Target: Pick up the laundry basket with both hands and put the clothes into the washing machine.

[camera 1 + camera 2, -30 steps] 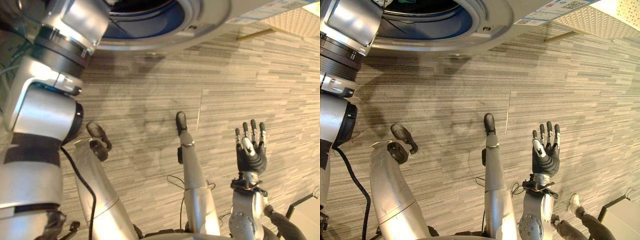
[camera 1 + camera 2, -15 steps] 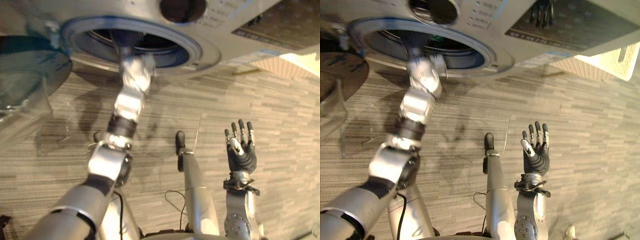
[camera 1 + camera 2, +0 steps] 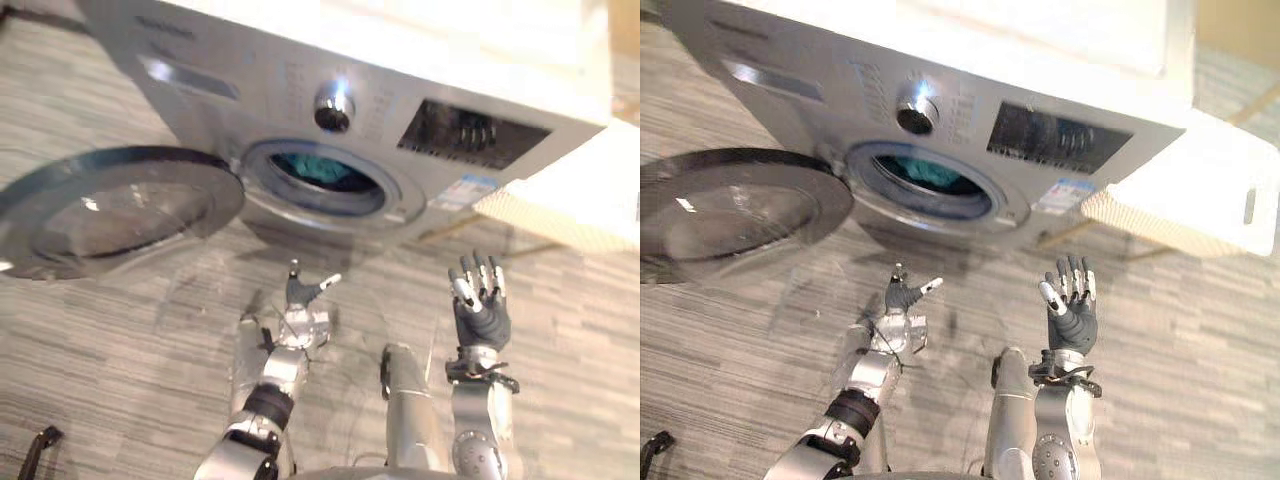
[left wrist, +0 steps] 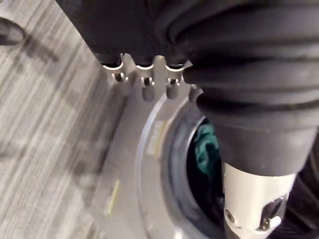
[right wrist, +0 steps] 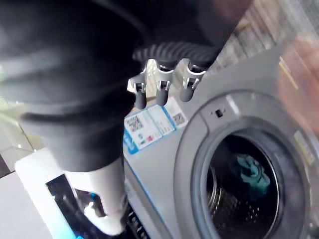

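The silver washing machine [image 3: 300, 90] stands ahead with its round glass door [image 3: 120, 205] swung open to the left. Teal clothes [image 3: 315, 168] lie inside the drum, also seen as teal cloth [image 4: 207, 149] and teal cloth [image 5: 251, 172] in the wrist views. The white perforated laundry basket [image 3: 1200, 195] rests to the right of the machine, apart from both hands. My left hand [image 3: 300, 297] is open below the drum opening, holding nothing. My right hand [image 3: 480, 305] is raised, open and empty, its fingers [image 5: 159, 89] straight.
Grey striped carpet [image 3: 100, 340] covers the floor in front of the machine. The open door juts out on the left at about drum height. The control knob [image 3: 333, 105] sits above the drum opening.
The camera has tilted up, bringing the whole machine and the basket into view. My left arm has come out of the drum and dropped low. The right hand stays raised.
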